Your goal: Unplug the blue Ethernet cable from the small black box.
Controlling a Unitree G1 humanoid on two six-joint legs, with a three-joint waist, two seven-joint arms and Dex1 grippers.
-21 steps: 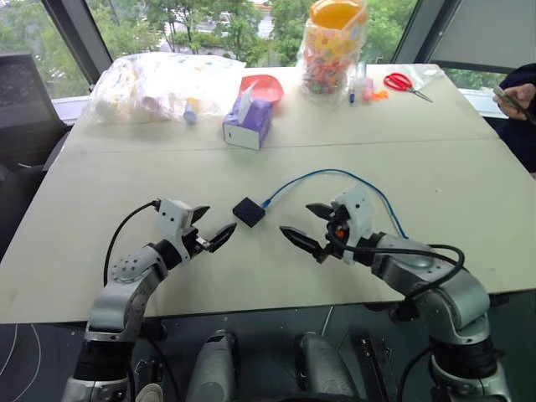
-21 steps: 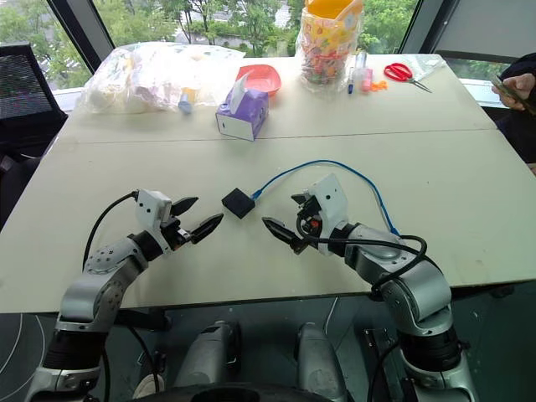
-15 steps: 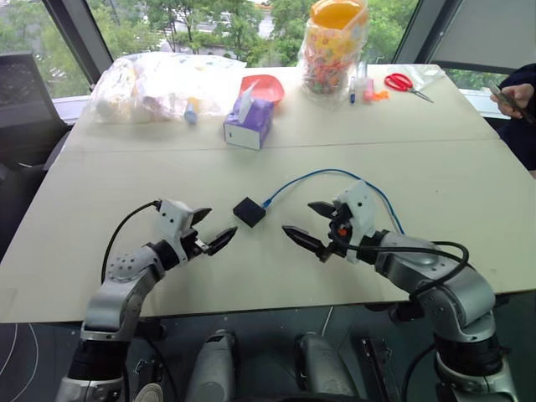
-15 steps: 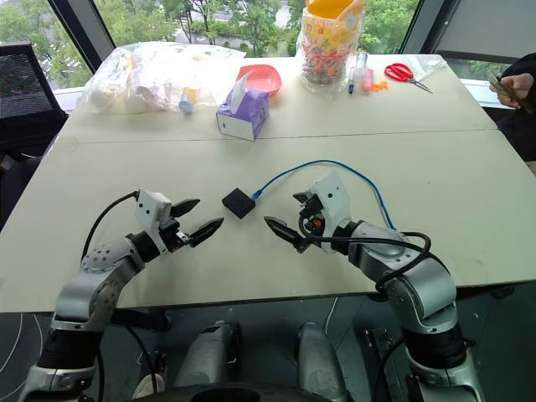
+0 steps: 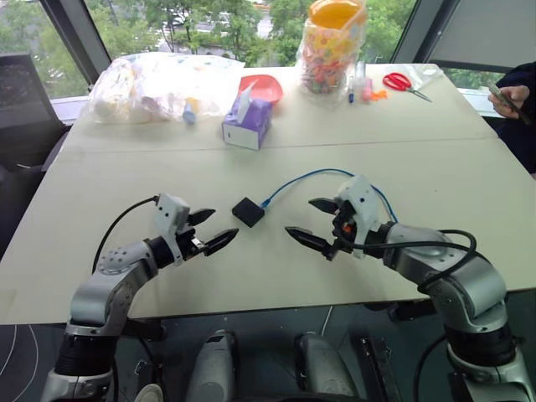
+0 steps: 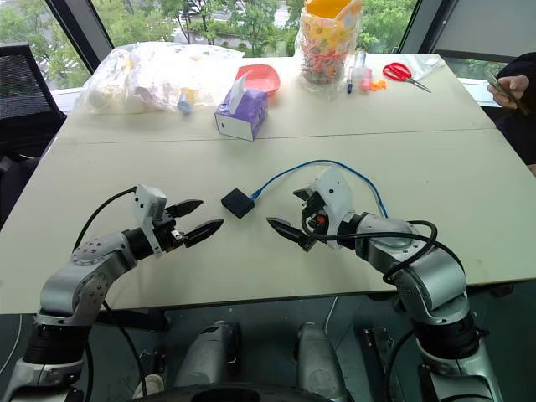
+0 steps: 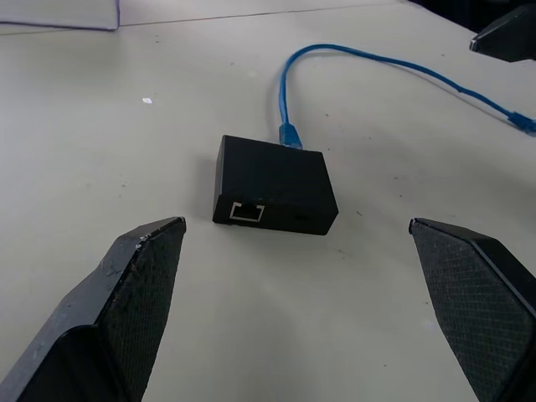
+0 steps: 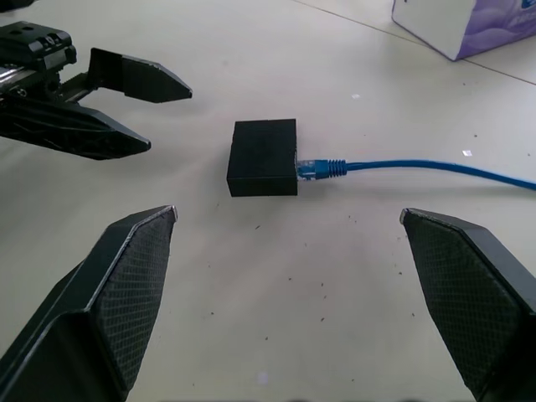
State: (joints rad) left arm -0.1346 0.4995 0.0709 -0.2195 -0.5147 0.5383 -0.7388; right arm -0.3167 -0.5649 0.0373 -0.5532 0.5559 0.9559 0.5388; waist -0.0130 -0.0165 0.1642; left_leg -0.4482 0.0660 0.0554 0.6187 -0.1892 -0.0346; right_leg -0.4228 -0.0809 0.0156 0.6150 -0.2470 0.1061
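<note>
The box [image 5: 249, 212] lies flat on the table [image 5: 435, 167], between the two grippers and slightly beyond them. The cable [image 5: 311, 176] is plugged into the side of the box that faces away from the left arm; from the plug [image 8: 316, 167] it arcs back past the right gripper toward the table's near edge.

Change over the last moment: slight. Compared with the earlier frames, the left gripper [image 5: 209, 229] sits a little further toward its own side, and the right gripper [image 5: 316, 223] has shifted marginally to its own side. Box and cable are unmoved.

Left gripper: fingers spread wide, nothing between them, aimed at the box's open socket face. Right gripper: fingers likewise wide apart and empty, aimed at the plug side.

Assessment: both arms are lined up but neither touches the box or the cable. The unplugging has not begun. Likely next requirement: one gripper pins the box while the other closes on the plug.
</note>
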